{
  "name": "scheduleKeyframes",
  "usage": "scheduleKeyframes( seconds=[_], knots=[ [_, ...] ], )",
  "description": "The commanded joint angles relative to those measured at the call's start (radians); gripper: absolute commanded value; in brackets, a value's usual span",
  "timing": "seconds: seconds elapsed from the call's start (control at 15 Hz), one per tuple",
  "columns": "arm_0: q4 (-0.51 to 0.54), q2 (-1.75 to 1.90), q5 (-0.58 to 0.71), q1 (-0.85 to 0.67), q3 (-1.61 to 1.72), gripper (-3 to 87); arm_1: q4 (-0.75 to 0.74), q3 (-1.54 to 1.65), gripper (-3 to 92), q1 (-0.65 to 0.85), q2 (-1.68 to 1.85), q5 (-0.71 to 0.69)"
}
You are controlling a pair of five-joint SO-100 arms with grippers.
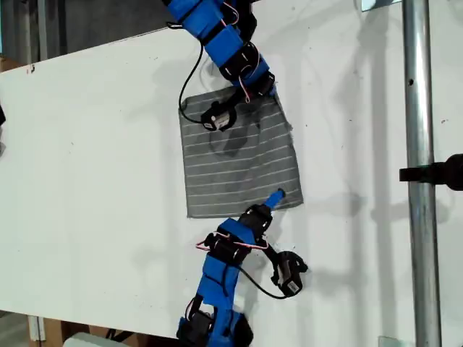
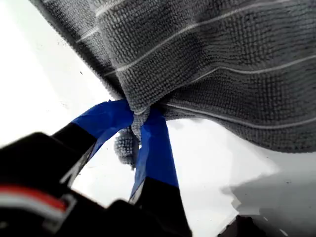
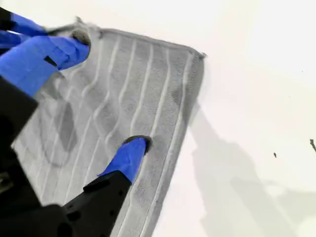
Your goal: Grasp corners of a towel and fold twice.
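The towel (image 1: 239, 163) lies flat on the white worktop (image 1: 94, 181), towards the far side and a little to the exterior view's right of centre, its white stripes running across that view. It is a soft, nubbly cloth, and I judge it light and limp. It will sag and drag rather than hold a shape, so the corners are the places to take it, pinched deep enough that the pile does not slip out. My first end effector (image 2: 140, 123) is closed on the far corner (image 2: 127, 145) at the exterior view's right, with a small tuft of fabric bunched between the blue tips and the edge beside it raised off the surface. My second end effector (image 3: 111, 94) is over the near edge with its jaws wide apart. One tip hovers above the cloth just inside the hem, short of the near corner (image 3: 200, 53), and I see nothing gripped. The worktop is smooth and bare, so I expect the cloth to slide easily on it. A metal pole (image 1: 419, 181) stands off at the exterior view's right, well apart from the towel.
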Motion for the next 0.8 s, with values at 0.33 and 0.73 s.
scheduleKeyframes(
  seconds=[0.33,0.73],
  knots=[
    [-0.147,-0.193,-0.058,0.011,-0.057,31.0,0.006,-0.035,-0.2,0.008,0.040,-0.009],
    [-0.054,-0.101,-0.052,0.014,-0.064,-2.9,0.005,-0.034,-0.2,0.008,0.040,-0.009]
  ],
)
